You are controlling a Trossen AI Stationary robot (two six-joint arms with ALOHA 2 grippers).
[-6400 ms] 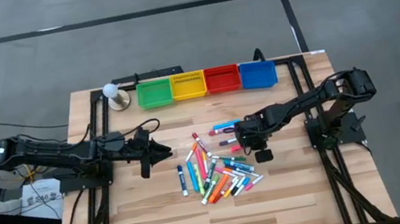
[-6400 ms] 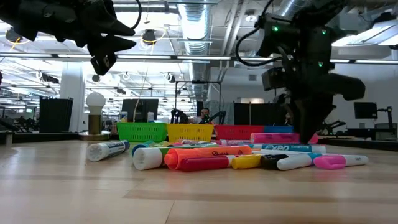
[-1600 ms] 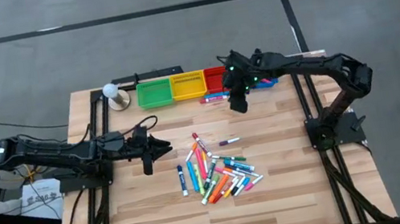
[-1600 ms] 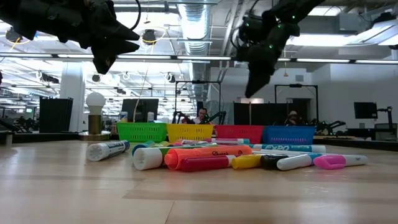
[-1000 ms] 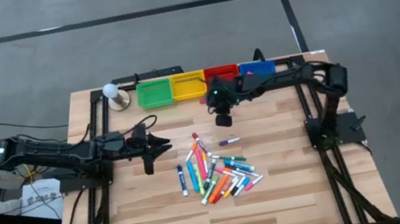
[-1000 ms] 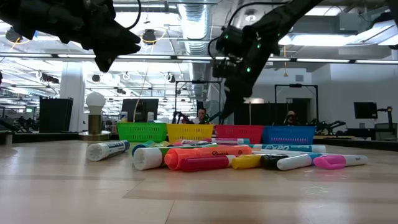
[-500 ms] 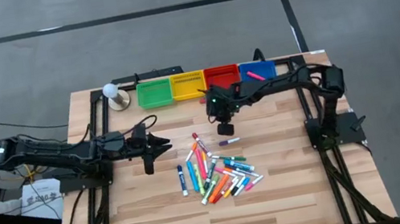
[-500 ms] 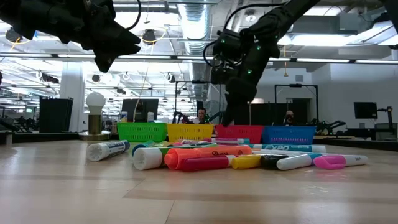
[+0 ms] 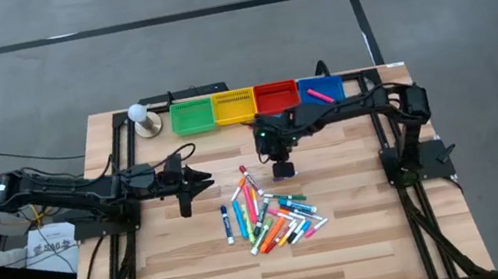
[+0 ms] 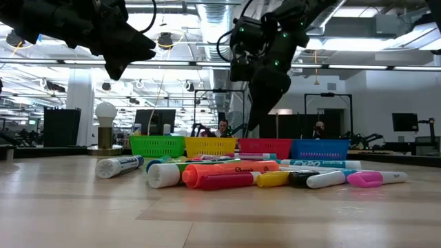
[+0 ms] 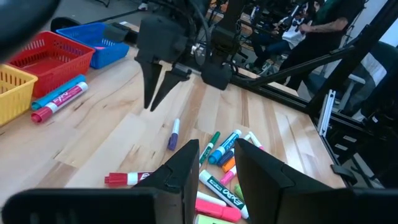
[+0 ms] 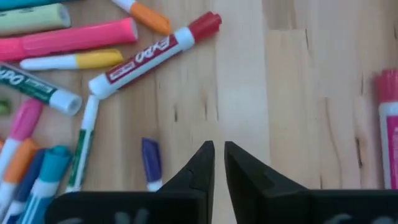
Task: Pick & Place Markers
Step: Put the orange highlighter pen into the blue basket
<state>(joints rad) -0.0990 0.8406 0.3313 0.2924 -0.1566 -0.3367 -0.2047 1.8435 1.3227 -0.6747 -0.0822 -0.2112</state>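
Observation:
The markers [image 9: 267, 216] lie in a loose heap of several colours on the middle of the table, flat on the wood. A single purple marker [image 9: 285, 175] lies just beyond the heap. My right gripper [image 9: 282, 166] hovers above the table next to it, pointing down. Its fingers are shut to a thin slit with nothing between them, and the purple marker [image 12: 151, 163] lies to one side of them. One pink marker [image 9: 320, 95] lies in the blue bin. My left gripper [image 9: 203, 179] waits left of the heap, fingers a little apart, holding nothing.
Green [image 9: 191, 116], yellow [image 9: 233, 107], red [image 9: 276, 97] and blue [image 9: 335, 95] bins stand in a row along the far edge, with a white bulb on a base [image 9: 142, 117] to their left. Two markers [image 11: 59, 99] lie in front of the red bin. Bare wood surrounds the heap.
My right gripper has moved toward the far edge and up, ending over the purple marker beside the heap. A pink marker is now in the blue bin.

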